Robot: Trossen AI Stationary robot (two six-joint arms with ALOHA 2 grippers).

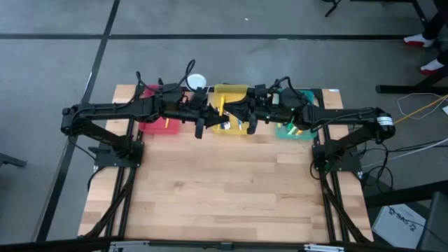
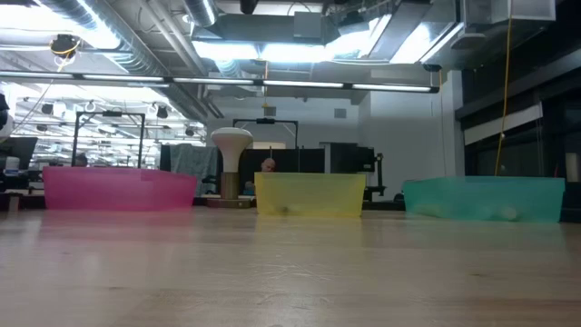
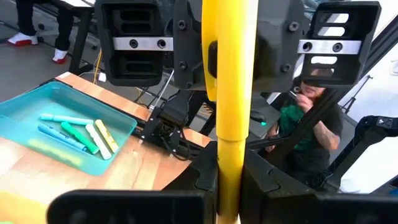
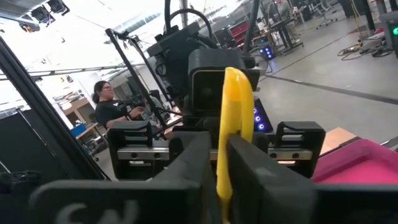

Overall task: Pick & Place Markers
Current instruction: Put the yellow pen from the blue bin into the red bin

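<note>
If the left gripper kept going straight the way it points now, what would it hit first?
Likely the right gripper, facing it just ahead. Both the left gripper and it hold the same yellow marker over the yellow tray.

Yellow marker (image 3: pixel 229 93); pink (image 2: pixel 118 189), yellow (image 2: pixel 309 194), teal trays (image 2: pixel 486 198).

From above, both arms cover much of the yellow tray (image 1: pixel 231 89) at the surface's far edge, hiding most of its contents. In the left wrist view the yellow marker (image 3: pixel 229 93) runs off the frame at both ends. In the low view the trays' frosted walls blur whatever lies inside. The person (image 3: pixel 311 118) behind is partly blocked by the arm.
</note>
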